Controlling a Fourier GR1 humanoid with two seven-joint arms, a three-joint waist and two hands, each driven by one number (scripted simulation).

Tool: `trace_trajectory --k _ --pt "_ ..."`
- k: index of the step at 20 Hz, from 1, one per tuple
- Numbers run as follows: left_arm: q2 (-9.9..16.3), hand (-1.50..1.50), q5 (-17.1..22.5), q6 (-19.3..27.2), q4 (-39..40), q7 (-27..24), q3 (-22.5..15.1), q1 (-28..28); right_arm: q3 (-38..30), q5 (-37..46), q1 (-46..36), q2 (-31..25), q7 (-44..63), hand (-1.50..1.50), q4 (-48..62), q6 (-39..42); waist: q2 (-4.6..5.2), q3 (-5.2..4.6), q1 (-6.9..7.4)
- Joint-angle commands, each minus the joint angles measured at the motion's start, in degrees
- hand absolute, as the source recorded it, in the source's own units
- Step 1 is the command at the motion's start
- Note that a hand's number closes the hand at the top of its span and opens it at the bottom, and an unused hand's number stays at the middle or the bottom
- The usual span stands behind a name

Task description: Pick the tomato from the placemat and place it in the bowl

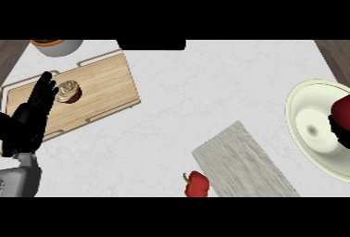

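Left hand point(31, 115) open at left edge, fingers straight and up, right hand point(340, 132) barely visible at right edge

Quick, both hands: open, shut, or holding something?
Left hand: open, fingers straight, resting over the wooden tray, holding nothing.
Right hand: at the view's right edge over the bowl, against the tomato; cannot tell.

I see a white marbled counter point(205, 88), pale wood tray point(103, 88) with a brown-cream swirled pastry point(69, 91), grey streaked placemat point(242, 162), cream bowl point(308, 106), dark red tomato point(341, 109), red pepper point(197, 184), black left hand point(31, 115).
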Motion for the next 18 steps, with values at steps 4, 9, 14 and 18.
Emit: trace_trajectory --k 4,9,14,18 --pt "-0.7 0.00 -0.7 -0.4 0.3 -1.9 0.0 0.9 -4.3 -0.1 -4.9 -6.3 -15.1 1.50 24.6 -10.1 0.12 0.01 0.39" --pt "-0.1 0.00 0.1 -1.2 -0.5 1.0 0.9 -0.2 -2.5 2.2 -10.4 -7.3 -20.3 1.50 38.7 -17.5 0.11 0.01 0.56" --pt "-1.6 0.00 -1.6 0.6 -1.5 2.1 -1.1 -1.6 -4.0 5.2 -8.4 -12.8 -14.2 1.50 48.8 -9.4 0.29 0.05 0.82" --pt "-0.4 0.00 -0.4 -0.8 0.1 1.0 0.7 -1.9 -4.4 3.7 -13.6 -17.6 -25.1 -1.50 64.1 -10.7 0.32 0.06 1.03"
